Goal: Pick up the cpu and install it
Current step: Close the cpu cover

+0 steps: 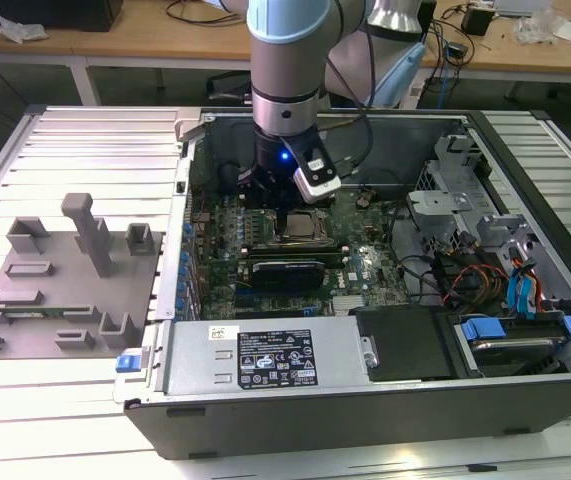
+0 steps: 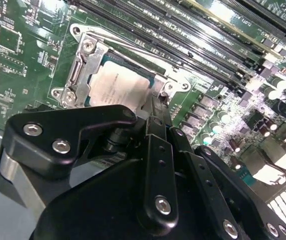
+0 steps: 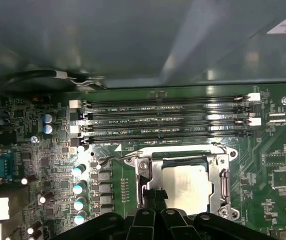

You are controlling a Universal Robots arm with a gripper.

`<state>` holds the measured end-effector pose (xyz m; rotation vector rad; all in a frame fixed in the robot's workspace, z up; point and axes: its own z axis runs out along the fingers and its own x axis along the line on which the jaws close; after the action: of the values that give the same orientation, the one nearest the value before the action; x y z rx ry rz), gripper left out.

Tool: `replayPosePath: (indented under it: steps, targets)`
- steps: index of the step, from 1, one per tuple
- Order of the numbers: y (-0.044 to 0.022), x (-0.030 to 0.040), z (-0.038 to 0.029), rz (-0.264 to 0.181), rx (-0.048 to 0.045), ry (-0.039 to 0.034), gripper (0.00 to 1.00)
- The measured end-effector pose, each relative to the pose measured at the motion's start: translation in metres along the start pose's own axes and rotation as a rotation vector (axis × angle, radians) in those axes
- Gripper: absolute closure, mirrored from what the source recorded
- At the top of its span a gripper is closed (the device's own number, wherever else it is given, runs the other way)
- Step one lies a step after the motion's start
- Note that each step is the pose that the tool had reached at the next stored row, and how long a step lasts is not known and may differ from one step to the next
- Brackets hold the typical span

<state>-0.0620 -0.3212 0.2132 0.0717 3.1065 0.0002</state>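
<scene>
Count: one robot arm [image 1: 285, 60], one open computer case [image 1: 365, 400], one motherboard [image 3: 273, 165], one grey fixture plate [image 1: 65, 290]. On the board, one socket frame [image 3: 223, 185] and one cpu [image 3: 187, 186]. Long memory slots [image 3: 163, 122]: four, counted in the first wrist view.

cpu [image 3: 188, 187]: small flat square chip, silvery-white metal top, thin darker rim.
state: free of the claw [image 3: 153, 199], lying inside the metal socket frame [image 3: 222, 172] on the green motherboard.
pose: flat, top face up, edges parallel to the frame's sides.
place: in both wrist views just past the claw's tip and slightly to one side of it, low and close.
contact with the claw: cannot be told, as the tip covers the frame's near edge.
</scene>
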Motion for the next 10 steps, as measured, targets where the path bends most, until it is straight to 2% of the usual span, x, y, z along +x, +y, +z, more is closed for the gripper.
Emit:
replayPosePath:
  steps: [3, 10]
  targets:
    - [0.0000, 0.0001, 0.0042, -0.001, -0.0001, -0.0001, 0.89]
    - [0.0000, 0.0007, 0.0059, -0.001, 0.0000, -0.0001, 0.89]
